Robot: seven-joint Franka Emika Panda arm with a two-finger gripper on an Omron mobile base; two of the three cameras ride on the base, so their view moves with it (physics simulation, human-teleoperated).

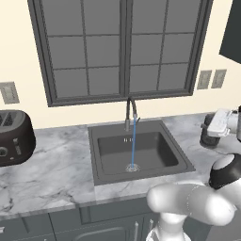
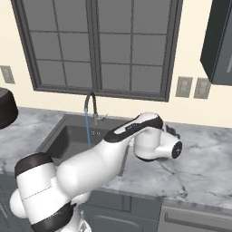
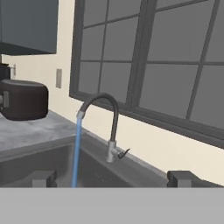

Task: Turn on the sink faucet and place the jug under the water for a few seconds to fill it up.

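No legible text, labels, brands, numbers or signs anywhere in the kitchen.

faucet running, arm across the counter
the sink faucet (image 2: 92,105) at centre left pours the water (image 2: 87,128) into the sink (image 2: 63,136); the white arm (image 2: 108,152) reaches right over the marble counter (image 2: 199,158).
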